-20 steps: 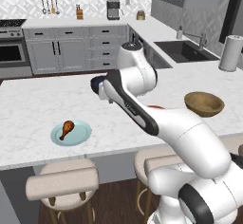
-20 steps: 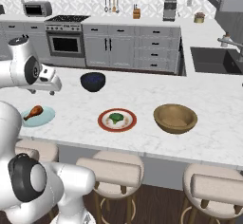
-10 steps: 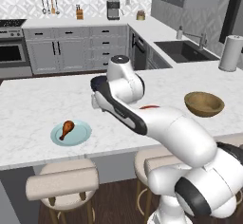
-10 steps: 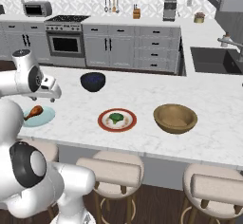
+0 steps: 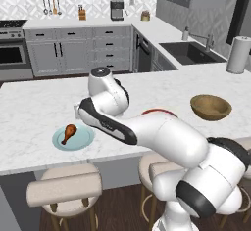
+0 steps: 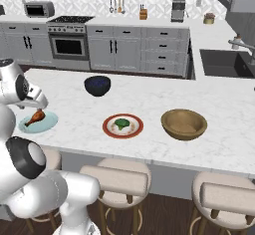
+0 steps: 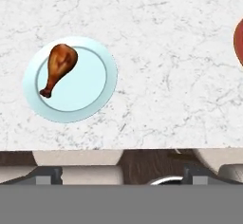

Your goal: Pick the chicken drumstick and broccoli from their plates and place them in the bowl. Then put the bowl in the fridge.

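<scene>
— Where's your gripper (image 7: 116,176), and what are the jaws doing?

— It hangs above the counter (image 5: 29,103), looking down. My jaws stand wide apart with nothing between them. The pale plate (image 7: 95,80) sits a little to the left of where I point, near the counter's near edge.

— And the drumstick (image 7: 58,68)?

— Lying on that plate, toward its left side. Further right is the red-rimmed plate (image 6: 110,131) with the broccoli (image 6: 121,124) on it, and right of that again the wooden bowl (image 6: 184,124), which looks empty. The dark bowl (image 6: 97,85) is at the far side of the counter (not mine to use).

— So how much is done?

— Nothing yet, I'd say. Both foods are on their plates, and I judge I am only lining up for the first pick. Left to do: drumstick into the bowl, broccoli into the bowl, then the bowl into the fridge.

— Which way does the drumstick lie?

— In my hand view its long axis runs steeply, a bit off upright: the meaty end at the top, farther from the counter's edge, the thin bone down and to the left, toward the stools (image 5: 63,188).
</scene>
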Available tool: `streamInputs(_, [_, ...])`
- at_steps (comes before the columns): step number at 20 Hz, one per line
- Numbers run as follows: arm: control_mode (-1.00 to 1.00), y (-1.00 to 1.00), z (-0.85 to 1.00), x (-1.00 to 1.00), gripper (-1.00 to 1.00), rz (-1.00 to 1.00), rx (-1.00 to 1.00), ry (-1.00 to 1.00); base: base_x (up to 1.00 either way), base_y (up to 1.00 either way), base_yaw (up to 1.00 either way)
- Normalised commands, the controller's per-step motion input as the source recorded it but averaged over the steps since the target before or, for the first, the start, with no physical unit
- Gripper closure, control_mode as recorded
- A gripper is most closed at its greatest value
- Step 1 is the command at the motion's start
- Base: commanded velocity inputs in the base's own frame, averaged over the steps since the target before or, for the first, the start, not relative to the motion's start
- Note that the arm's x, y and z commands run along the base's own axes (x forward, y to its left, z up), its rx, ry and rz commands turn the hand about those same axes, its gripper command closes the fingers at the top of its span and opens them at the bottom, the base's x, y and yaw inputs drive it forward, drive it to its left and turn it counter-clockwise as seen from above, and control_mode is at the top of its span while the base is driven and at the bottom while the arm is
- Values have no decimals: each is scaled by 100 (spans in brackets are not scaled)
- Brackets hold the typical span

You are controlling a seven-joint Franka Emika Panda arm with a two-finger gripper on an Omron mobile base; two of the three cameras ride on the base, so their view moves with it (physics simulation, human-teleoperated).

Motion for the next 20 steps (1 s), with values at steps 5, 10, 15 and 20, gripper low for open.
streamInputs(5, [-100, 67, -4, 14, -100, -8, 0, 8, 0, 0, 0])
streamInputs(10, [-100, 24, -5, 3, -100, -2, 0, 5, 0, 0, 0])
streamInputs(15, [-100, 15, -21, 0, -100, 0, 0, 3, 0, 0, 0])
streamInputs(20, [-100, 13, -21, 0, -100, 0, 0, 3, 0, 0, 0])
